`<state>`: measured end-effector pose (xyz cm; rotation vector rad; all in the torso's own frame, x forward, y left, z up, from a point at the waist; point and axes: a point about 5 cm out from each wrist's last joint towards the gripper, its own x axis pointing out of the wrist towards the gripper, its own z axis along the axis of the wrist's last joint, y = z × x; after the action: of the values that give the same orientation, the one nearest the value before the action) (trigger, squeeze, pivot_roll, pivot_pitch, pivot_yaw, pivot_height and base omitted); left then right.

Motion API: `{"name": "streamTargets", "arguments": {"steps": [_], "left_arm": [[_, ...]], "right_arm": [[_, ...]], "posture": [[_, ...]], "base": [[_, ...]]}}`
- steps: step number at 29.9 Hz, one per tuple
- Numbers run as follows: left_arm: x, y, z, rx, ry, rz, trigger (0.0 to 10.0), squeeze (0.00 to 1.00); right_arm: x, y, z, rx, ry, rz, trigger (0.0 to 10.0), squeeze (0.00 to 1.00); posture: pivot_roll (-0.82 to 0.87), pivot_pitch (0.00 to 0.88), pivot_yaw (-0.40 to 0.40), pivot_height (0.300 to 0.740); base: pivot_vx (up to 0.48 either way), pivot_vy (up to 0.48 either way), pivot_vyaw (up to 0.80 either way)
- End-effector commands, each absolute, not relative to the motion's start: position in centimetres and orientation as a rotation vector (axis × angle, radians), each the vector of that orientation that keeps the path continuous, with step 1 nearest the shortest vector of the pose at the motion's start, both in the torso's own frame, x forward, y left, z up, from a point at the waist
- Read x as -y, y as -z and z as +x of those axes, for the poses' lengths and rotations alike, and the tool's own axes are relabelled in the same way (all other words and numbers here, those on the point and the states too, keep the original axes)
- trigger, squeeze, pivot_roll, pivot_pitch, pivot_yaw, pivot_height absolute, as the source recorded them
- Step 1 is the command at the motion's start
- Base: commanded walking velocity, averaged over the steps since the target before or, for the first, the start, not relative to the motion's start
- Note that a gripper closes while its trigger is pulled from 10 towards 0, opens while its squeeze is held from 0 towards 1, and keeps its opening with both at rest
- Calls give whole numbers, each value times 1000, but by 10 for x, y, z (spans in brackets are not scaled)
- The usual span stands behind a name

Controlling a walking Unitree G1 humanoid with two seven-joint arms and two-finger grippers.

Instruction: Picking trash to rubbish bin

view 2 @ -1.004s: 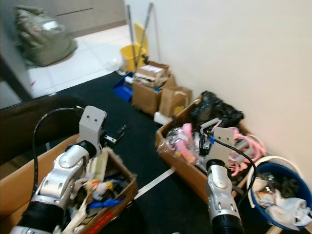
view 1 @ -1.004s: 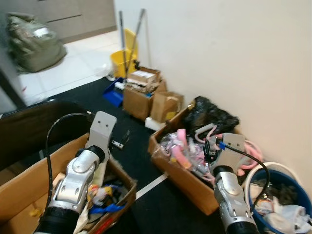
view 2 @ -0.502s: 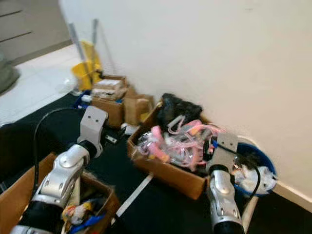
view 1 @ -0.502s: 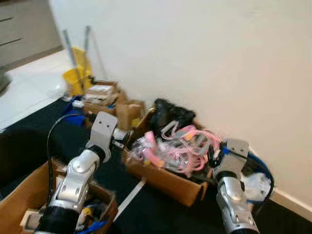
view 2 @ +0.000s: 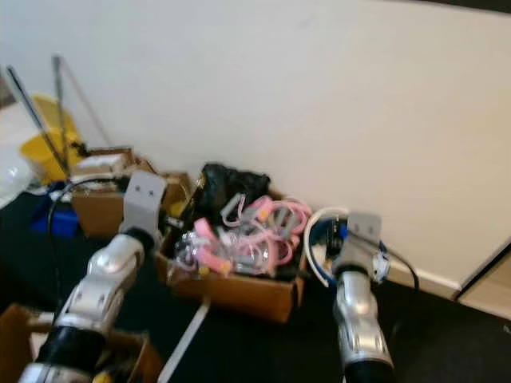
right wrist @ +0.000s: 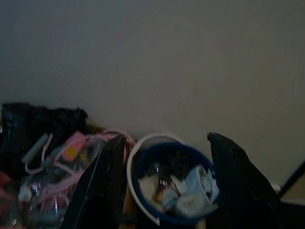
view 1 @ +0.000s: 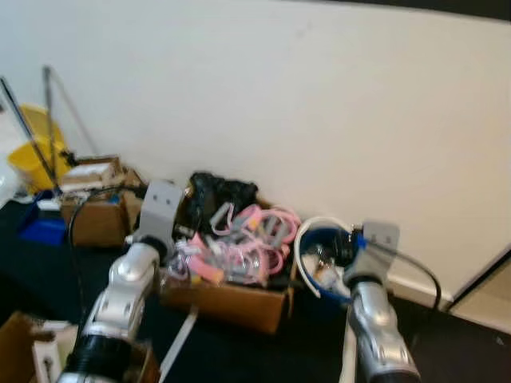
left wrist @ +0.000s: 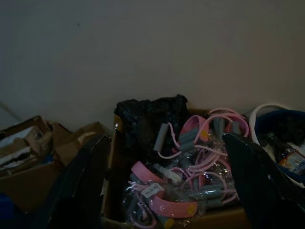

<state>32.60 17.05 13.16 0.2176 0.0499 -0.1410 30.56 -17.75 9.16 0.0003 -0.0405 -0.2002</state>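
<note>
While both hands, the left hand [left wrist: 162, 191] and the right hand [right wrist: 164, 183], are hanging spread and empty, the blue rubbish bin [view 1: 319, 259] is sitting against the wall beside the cardboard box [view 1: 231, 299] of pink bands, risking a grab of non-trash.

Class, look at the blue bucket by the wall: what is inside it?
The blue bucket holds crumpled white wrappers and a brown bottle. Whatever lies beneath them is covered.
</note>
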Motion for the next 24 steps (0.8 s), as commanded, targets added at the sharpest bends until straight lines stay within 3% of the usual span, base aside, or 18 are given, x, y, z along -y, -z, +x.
{"name": "streamTargets", "arguments": {"steps": [1, 5, 14, 21, 24], "left_arm": [[-174, -125, 324, -72, 117, 231, 10000, 0], [-174, -124, 322, -75, 103, 225, 10000, 0], [-187, -124, 301, -69, 3, 248, 10000, 0], [-191, -128, 289, -65, -16, 259, 10000, 0], [-186, -133, 288, -62, 20, 284, 10000, 0]], "right_arm": [[175, -85, 305, 3, 183, -11, 10000, 0], [173, -88, 308, 9, 152, -27, 10000, 0], [153, -91, 325, -10, -9, -40, 10000, 0], [141, -89, 330, -27, -61, -35, 10000, 0], [142, -85, 329, -33, -48, -23, 10000, 0]], "posture": [[20, 41, -5, 740], [26, 45, -24, 740], [129, 89, -155, 740], [181, 121, -168, 740], [191, 133, -125, 740]], "base": [[0, 0, -800], [0, 0, -800], [0, 0, -800], [0, 0, -800], [0, 0, -800]]}}
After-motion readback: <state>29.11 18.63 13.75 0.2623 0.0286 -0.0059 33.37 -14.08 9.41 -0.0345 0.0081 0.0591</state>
